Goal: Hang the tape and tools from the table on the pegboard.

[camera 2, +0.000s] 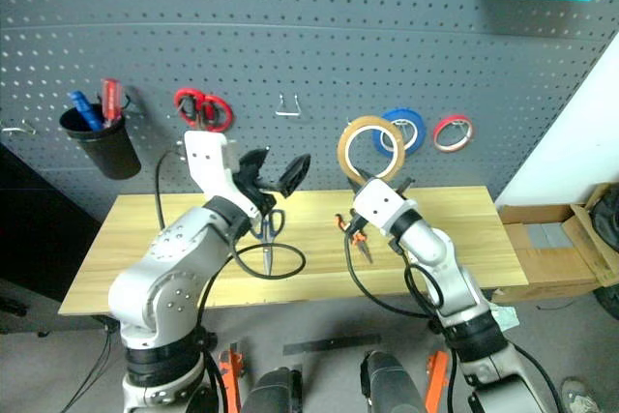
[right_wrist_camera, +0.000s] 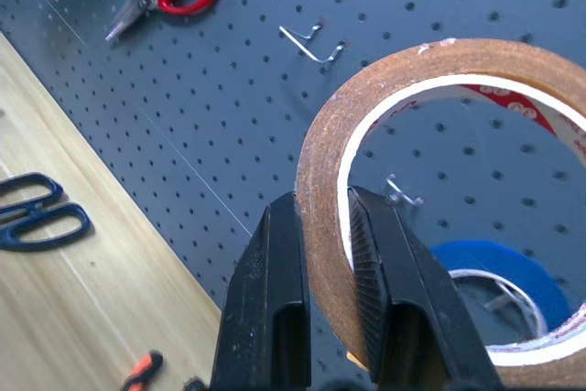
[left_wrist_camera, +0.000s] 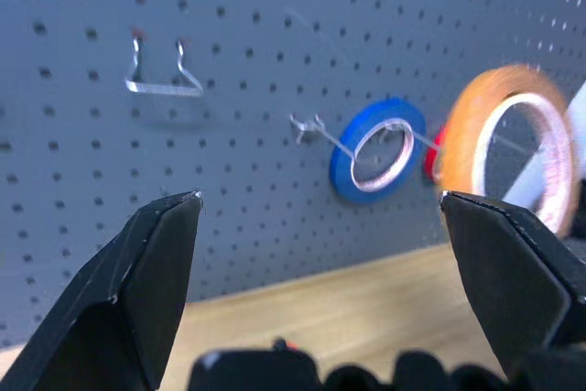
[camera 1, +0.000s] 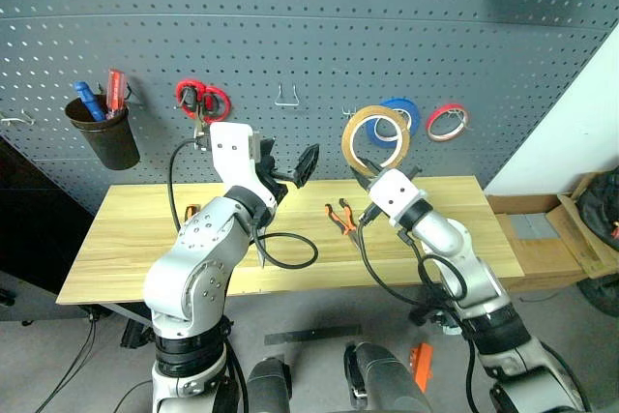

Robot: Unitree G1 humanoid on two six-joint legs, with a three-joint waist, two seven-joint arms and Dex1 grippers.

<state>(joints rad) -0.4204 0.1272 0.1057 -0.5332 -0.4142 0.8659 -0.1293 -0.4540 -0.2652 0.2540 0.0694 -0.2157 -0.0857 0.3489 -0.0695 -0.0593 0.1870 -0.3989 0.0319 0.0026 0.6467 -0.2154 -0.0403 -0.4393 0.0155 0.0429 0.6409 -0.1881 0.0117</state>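
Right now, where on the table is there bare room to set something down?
The table's left end is bare, as is its right end beyond the right gripper. The middle is crowded: black-handled scissors, pliers and the left gripper.

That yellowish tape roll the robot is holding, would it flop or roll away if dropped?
The tape roll keeps its round shape while pinched at the rim, so it is probably stiff. Being a ring, it would likely roll on the table. It seems light.
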